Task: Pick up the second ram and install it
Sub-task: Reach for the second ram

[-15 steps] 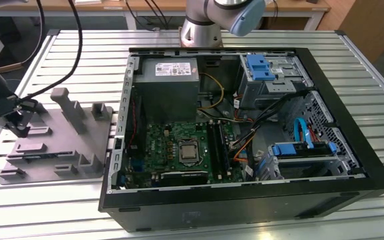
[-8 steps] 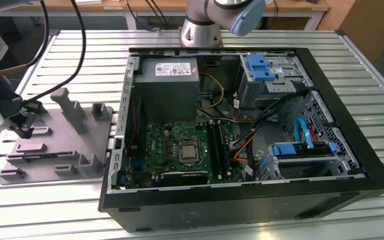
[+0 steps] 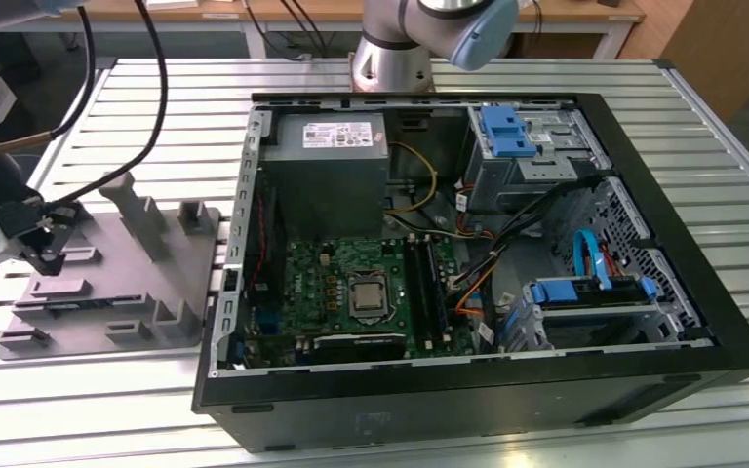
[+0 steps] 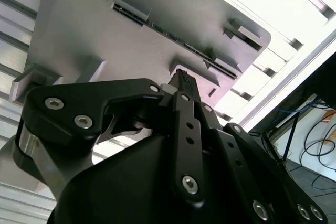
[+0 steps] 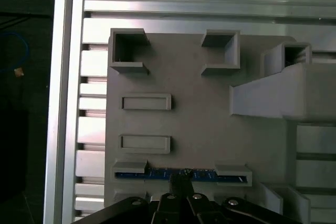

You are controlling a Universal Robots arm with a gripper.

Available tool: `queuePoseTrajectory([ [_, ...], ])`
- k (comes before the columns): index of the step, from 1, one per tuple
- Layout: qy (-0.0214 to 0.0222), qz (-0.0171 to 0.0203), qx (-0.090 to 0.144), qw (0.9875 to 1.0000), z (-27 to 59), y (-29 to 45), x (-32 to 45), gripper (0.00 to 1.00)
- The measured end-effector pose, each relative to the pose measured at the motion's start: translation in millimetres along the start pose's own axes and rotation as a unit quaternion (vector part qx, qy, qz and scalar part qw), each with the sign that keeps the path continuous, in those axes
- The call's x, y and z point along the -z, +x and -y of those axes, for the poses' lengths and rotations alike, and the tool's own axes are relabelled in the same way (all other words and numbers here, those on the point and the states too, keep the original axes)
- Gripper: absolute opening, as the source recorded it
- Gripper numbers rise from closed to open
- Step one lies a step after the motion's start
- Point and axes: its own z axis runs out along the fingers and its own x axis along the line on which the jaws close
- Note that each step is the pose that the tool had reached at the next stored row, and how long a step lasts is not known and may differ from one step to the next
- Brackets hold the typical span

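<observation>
1. The gripper (image 5: 181,182) hangs over the gray tray (image 5: 194,119). The tray lies on the table (image 3: 89,409) at the exterior view's left, beside the open computer case (image 3: 479,390).
2. Its fingertips (image 4: 181,77) look pressed together, with no gap showing. It holds nothing.
3. The second ram (image 5: 152,174) is the thin blue stick. It stands on its long edge in a slot of the tray, so its top edge is up and easy to grab.
4. In the first wrist view the gripper sits over the middle of the stick. I think it lines up there so the stick would hang level.
5. In the second wrist view the tip looks apart from the stick, so I think it is not touching.
6. The long black slots (image 3: 424,283) on the green board (image 3: 329,283) are inside the case, well apart from the stick. The pick-up is not done yet.
</observation>
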Motion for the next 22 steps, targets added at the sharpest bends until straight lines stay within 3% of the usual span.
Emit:
queuePoseTrajectory([
  [22,0.0000,0.0000,0.000,1.0000,28.5,0.4,-3.8,0.10],
])
